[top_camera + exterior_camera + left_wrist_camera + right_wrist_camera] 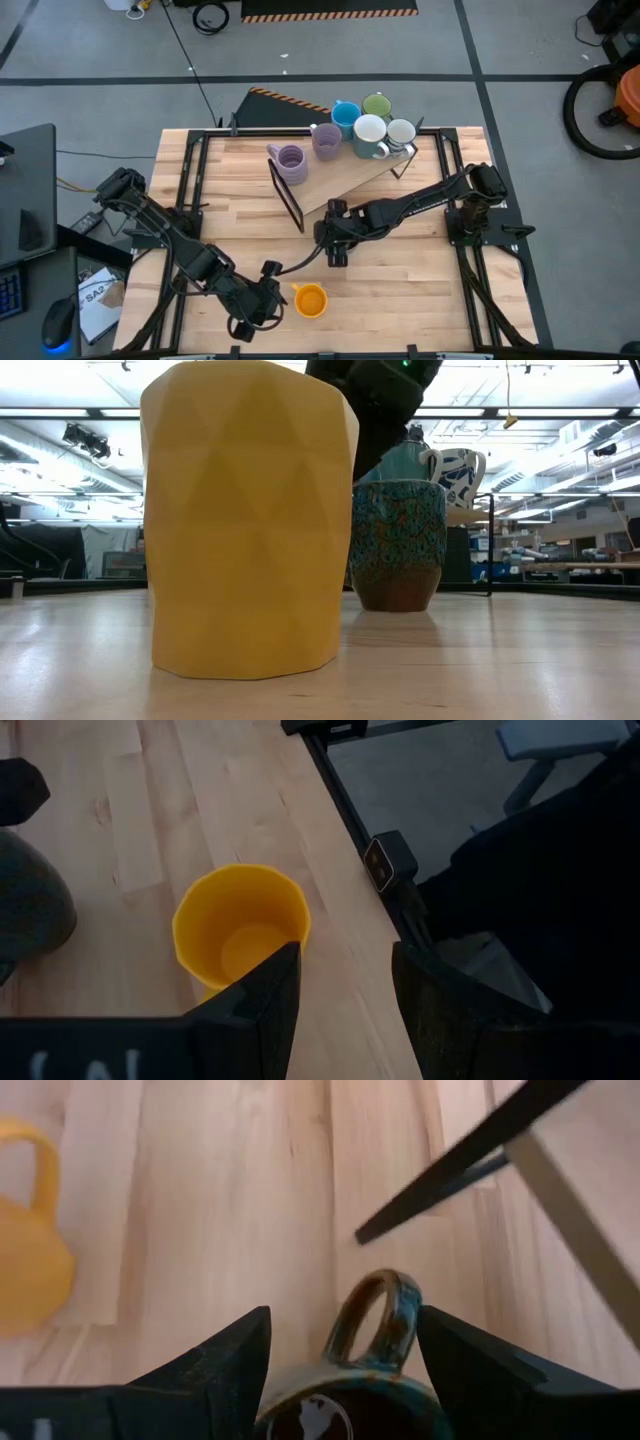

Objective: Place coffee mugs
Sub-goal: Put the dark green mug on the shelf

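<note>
An orange mug point(310, 300) stands on its base near the table's near edge; it also shows in the low view point(245, 520) and the left wrist view point(238, 930). My left gripper point(262, 300) is open just to its left, and the mug lies outside the gap point(345, 960). A dark mug, blue-green over a brown base point(398, 545), stands on the table at mid-table. My right gripper point(335, 245) is open above it, its fingers on either side of the mug's handle point(375, 1315). Two lavender point(290, 162), blue point(345, 118), green point(377, 105), white point(368, 135) and pale point(400, 133) mugs stand on a board.
The wooden board point(345, 180) with the mugs sits raised on a black frame point(285, 200) at the far middle of the table; one of its black legs shows in the right wrist view point(450, 1170). Black rails point(195, 180) run along the table's left and right sides.
</note>
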Motion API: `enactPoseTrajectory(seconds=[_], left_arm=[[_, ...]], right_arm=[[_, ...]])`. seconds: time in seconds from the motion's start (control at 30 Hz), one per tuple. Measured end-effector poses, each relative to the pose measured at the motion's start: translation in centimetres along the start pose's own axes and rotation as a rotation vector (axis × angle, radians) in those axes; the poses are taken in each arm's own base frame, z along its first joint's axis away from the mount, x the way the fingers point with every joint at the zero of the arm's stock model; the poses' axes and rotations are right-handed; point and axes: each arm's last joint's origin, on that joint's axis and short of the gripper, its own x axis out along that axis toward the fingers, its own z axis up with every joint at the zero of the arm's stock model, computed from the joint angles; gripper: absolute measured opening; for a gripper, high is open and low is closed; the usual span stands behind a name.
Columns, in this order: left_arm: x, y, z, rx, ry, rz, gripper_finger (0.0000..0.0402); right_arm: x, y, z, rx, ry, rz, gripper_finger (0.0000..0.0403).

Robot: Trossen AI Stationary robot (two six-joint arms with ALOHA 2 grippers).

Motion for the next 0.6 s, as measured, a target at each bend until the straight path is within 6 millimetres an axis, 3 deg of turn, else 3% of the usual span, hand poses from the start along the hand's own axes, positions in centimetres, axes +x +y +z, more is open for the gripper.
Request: enactPoseTrajectory(seconds=[0.33,0.6], left_arm=[[0.0,0.0,0.0,0.005,0.0,0.0,0.0167],[0.0,0.0,-0.01,0.004,0.001,0.0,0.0167]], right_arm=[[0.52,-0.26,-0.49,0.006,0.015,0.05,0.0252],[0.41,0.25,-0.69,-0.241,0.022,0.141,0.0252]])
